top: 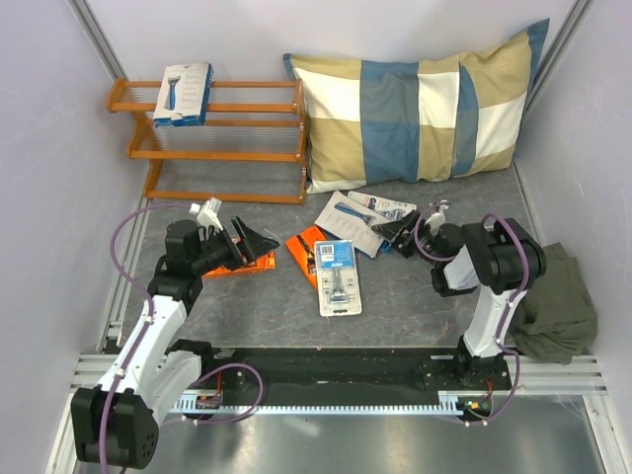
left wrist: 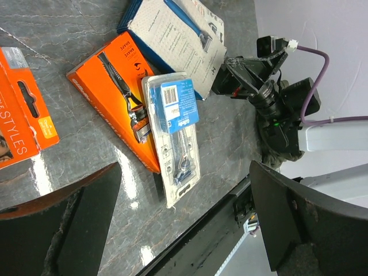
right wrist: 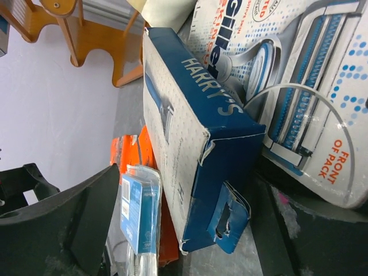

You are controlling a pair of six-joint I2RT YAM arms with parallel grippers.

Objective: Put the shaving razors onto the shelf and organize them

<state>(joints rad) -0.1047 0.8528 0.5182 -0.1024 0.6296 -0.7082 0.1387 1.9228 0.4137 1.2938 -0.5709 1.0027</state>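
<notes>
The shelf stands at the back left, and one white razor box lies on its top tier. The other shaving razors lie mid-table: a second white box, a blue-carded pack, a clear blister pack and an orange pack. Another orange pack lies under my left gripper, which is open and empty. My right gripper is open, with the near end of the white box between its fingers. The left wrist view shows the orange pack and the blister pack.
A blue-and-beige checked pillow leans on the back wall right of the shelf. A dark green cloth is bunched at the right edge. Grey walls close in both sides, and a black rail runs along the near edge.
</notes>
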